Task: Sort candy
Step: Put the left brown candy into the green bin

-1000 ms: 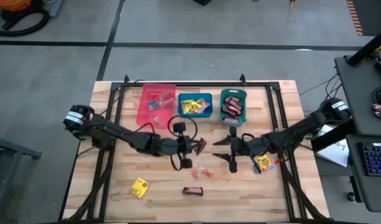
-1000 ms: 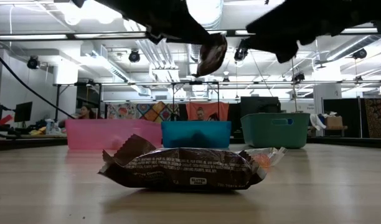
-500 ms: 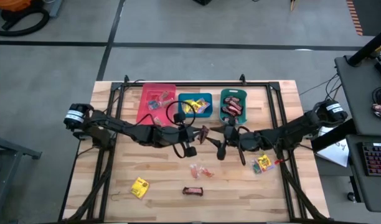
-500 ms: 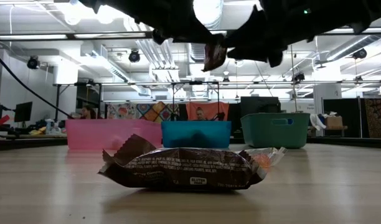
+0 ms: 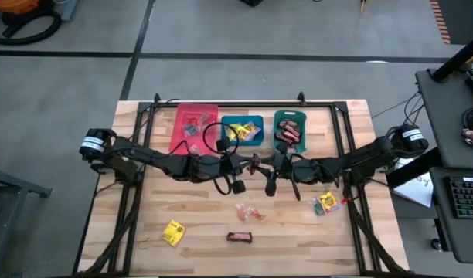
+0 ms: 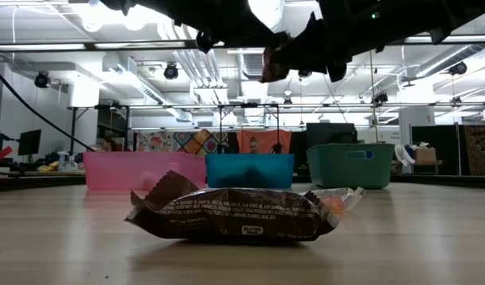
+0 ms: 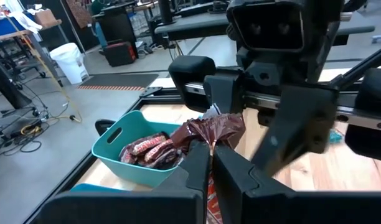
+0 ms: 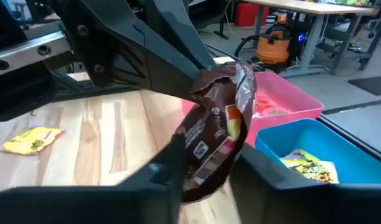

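So a brown bar [image 7: 210,132] is held up in the air over the middle of the bench [image 5: 360,232], just in front of the bins, and it's pinched between the fingers of the left gripper [image 5: 252,165], which are clamped together on one end of it. The right gripper [image 5: 269,171] is met right there from the other side, and in its wrist view the same bar is seen sitting between its two fingers, with the jaws drawn in around it; whether they're actually pressing on it can't be told. At the back edge three bins are lined up: pink [image 5: 182,127], blue [image 5: 252,122] and teal [image 5: 300,118]. Brown bars are piled in the teal one, yellow packets are seen in the blue one, and a few small pieces are scattered in the pink one. Loose candy is left on the bench nearer the front: a yellow packet [image 5: 173,232] toward the left, another brown bar [image 5: 239,237] near the middle, some clear-wrapped pink pieces [image 5: 249,211] just behind it, and one more yellow packet [image 5: 327,202] over under the right arm.
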Controlling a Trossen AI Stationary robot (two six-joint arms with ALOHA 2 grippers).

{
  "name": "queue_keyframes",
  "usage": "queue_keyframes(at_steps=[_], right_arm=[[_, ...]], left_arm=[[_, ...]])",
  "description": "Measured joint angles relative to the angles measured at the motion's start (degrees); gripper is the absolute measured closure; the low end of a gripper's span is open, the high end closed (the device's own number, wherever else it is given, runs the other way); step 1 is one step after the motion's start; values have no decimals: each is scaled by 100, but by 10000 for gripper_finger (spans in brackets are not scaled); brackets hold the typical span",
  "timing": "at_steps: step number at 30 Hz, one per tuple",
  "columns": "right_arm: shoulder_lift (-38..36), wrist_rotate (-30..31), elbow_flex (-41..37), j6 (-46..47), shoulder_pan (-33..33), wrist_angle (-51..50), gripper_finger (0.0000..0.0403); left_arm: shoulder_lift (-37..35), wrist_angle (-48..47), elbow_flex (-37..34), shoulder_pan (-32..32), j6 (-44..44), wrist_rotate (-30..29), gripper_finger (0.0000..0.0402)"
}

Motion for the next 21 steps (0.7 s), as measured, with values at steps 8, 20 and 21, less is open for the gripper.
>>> queue_keyframes(at_steps=[8, 20, 21], right_arm=[[-14, 0, 0, -166, 2, -21, 379], [-321, 70, 372, 154, -338, -1930, 381], [-355, 108, 479, 183, -420, -2276, 381]], left_arm=[[17, 29, 0, 5, -61, 4, 388], [-440, -1356, 2, 33, -351, 5, 268], [-502, -1523, 2, 34, -394, 2, 263]])
